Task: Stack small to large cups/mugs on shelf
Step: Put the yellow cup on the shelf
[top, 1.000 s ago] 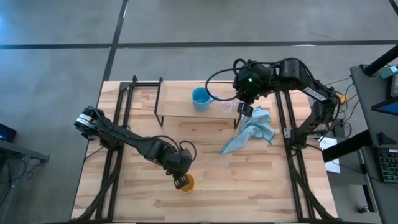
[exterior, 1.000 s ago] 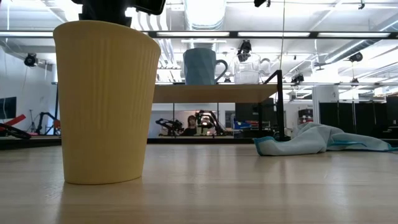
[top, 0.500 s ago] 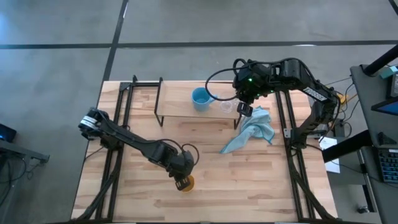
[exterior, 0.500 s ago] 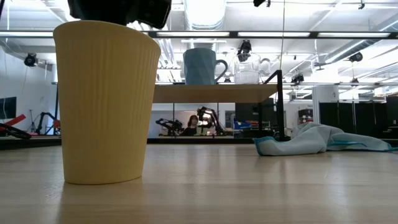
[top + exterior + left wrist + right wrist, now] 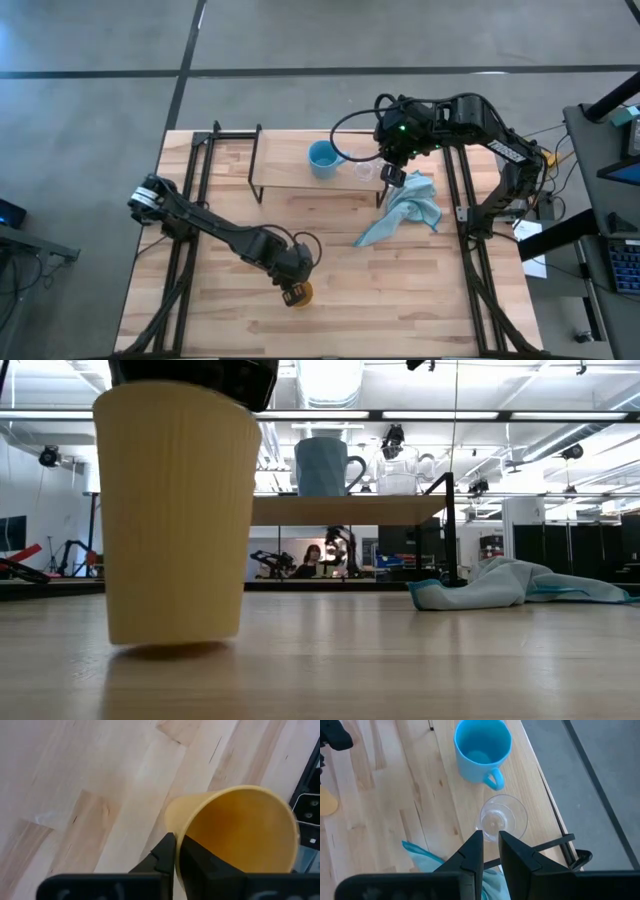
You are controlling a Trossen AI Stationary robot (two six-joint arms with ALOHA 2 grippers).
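The orange-yellow cup (image 5: 175, 510) is near the table's near edge, and my left gripper (image 5: 292, 290) is shut on its rim from above. The light-wood shelf (image 5: 285, 172) stands on black legs at the far side of the table. The light blue mug (image 5: 482, 747) and the tiny clear cup (image 5: 502, 817) stand on it by their bases, side by side (image 5: 322, 465) (image 5: 398, 472). My right gripper (image 5: 491, 840) hovers above the shelf's right end beside the clear cup. Its fingers are a narrow gap apart and touch nothing. My left gripper pinches the orange-yellow cup's rim (image 5: 176, 822), with one finger (image 5: 167, 855) outside the wall and the other (image 5: 202, 867) inside. The fingers come from above, pointing down. The cup hangs tilted below them, its base (image 5: 175, 640) just off the tabletop.
A light blue cloth (image 5: 405, 210) lies crumpled on the table to the right of the shelf, below my right gripper. Black frame rails (image 5: 190, 200) run along both table sides. Bare wood lies between the orange-yellow cup and the shelf. A person shows in the room far behind the table.
My left gripper came down onto the orange-yellow cup's rim and took hold of it. The cup, which stood flat on the table, has tipped and risen slightly off the tabletop. My right arm kept still.
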